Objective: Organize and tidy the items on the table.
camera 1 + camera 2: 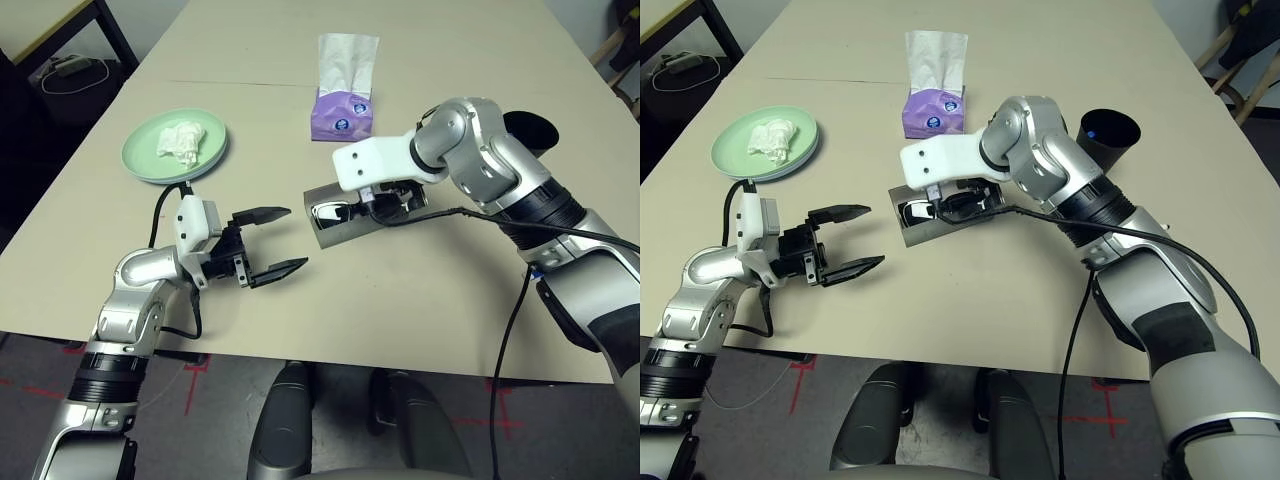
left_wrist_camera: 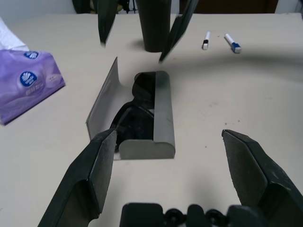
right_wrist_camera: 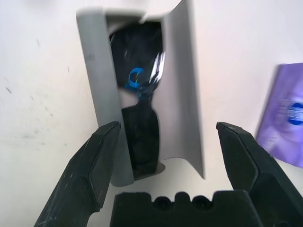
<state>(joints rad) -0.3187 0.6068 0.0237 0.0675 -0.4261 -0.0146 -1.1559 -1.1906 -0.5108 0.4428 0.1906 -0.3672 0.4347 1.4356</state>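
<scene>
Head views. Left gripper (image 1: pixel 268 243): forearm low at the table's (image 1: pixel 420 300) near edge, fingers level, spread wide, pointing toward 3 o'clock, empty. Right gripper (image 1: pixel 950 205): arm bent in from 4 o'clock, wrist tipped down over the case (image 1: pixel 915 222); fingers spread, holding nothing. Case: grey, lid open, mid-table, sunglasses (image 1: pixel 915 213) inside; lies at 3 o'clock of the left gripper, apart from it, directly under the right one. Plates (image 1: pixel 175 146): stacked, green on top, at 11 o'clock of the left gripper, with tissue (image 1: pixel 181 140) on them. Tissue box (image 1: pixel 343 112): purple, at 12 o'clock of the case. Cup (image 1: pixel 1108 131): black, at 2 o'clock of the case, behind the right arm.

Left wrist view. Own fingers (image 2: pixel 90 177) wide apart, bare table between them. Case just ahead, open, dark lenses showing. Right gripper's finger (image 2: pixel 105 21) hangs above its far end. Two markers lie apart beyond.

Right wrist view. Fingers (image 3: pixel 92 168) spread, straddling the case below without touching; sunglasses lie lengthwise within.
</scene>
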